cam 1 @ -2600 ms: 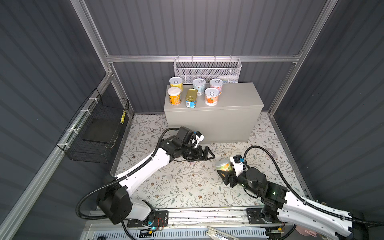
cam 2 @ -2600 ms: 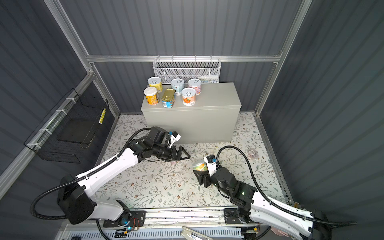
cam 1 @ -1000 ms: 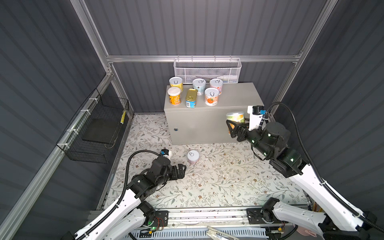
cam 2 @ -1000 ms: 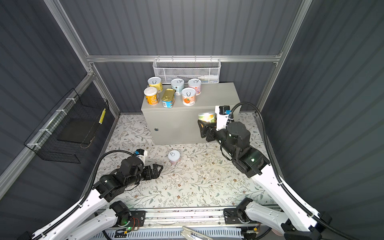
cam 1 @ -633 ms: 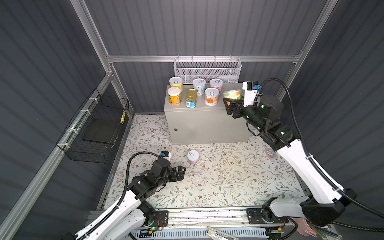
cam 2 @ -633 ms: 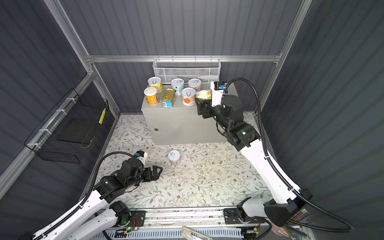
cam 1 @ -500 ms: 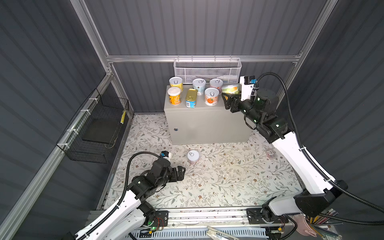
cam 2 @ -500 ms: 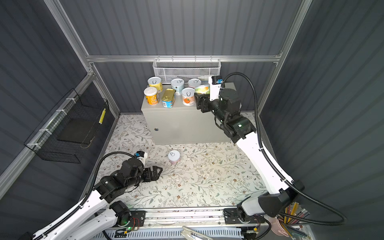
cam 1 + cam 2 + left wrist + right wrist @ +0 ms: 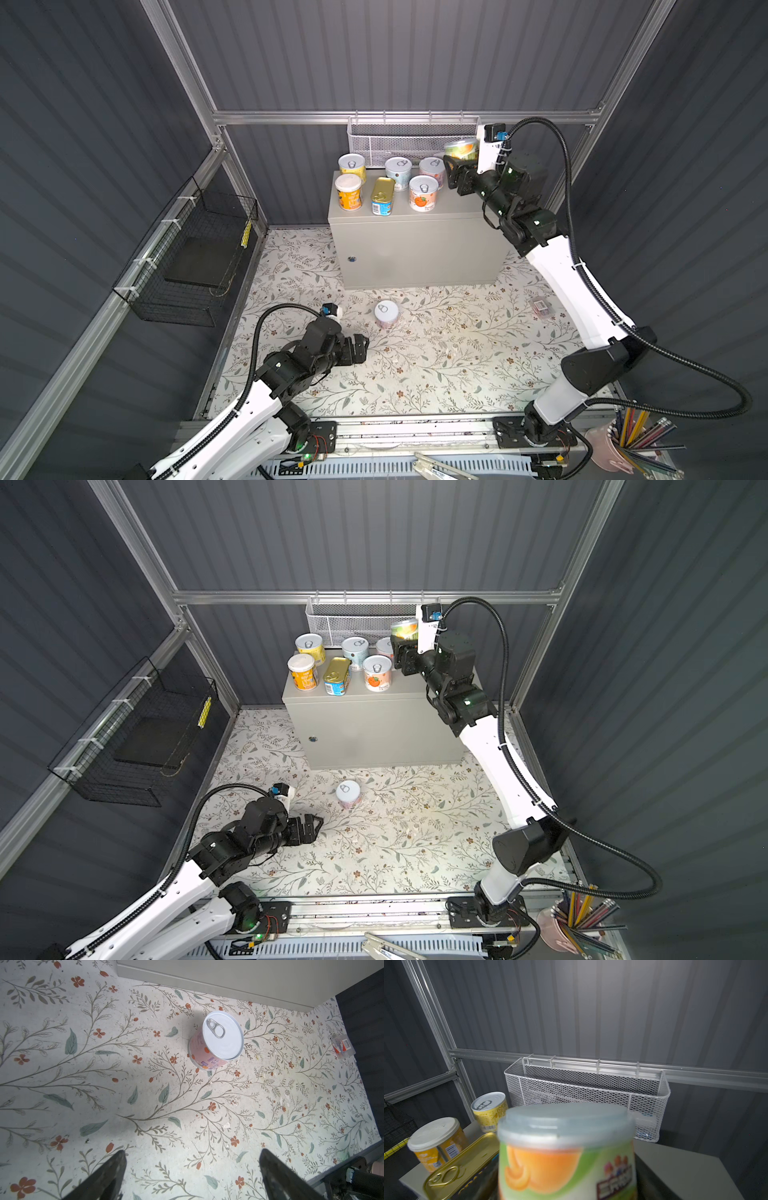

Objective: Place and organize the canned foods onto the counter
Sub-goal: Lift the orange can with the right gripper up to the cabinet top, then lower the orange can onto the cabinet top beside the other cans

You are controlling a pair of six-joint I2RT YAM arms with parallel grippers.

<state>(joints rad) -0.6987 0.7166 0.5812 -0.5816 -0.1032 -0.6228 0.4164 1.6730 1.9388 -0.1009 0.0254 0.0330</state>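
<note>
Green-label can (image 9: 566,1153) blurry, its base beyond the edge.

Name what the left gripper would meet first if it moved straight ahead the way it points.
Probably the pink can on the floor, roughly ahead of the open left gripper; alignment is uncertain.

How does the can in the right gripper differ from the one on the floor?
The green-labelled can is clamped in the right gripper above the counter; the pink can stands free on the floral floor. The green-labelled can has a translucent plastic cap, the pink can a white pull-tab lid. Both are round, neither yet on the counter.
</note>
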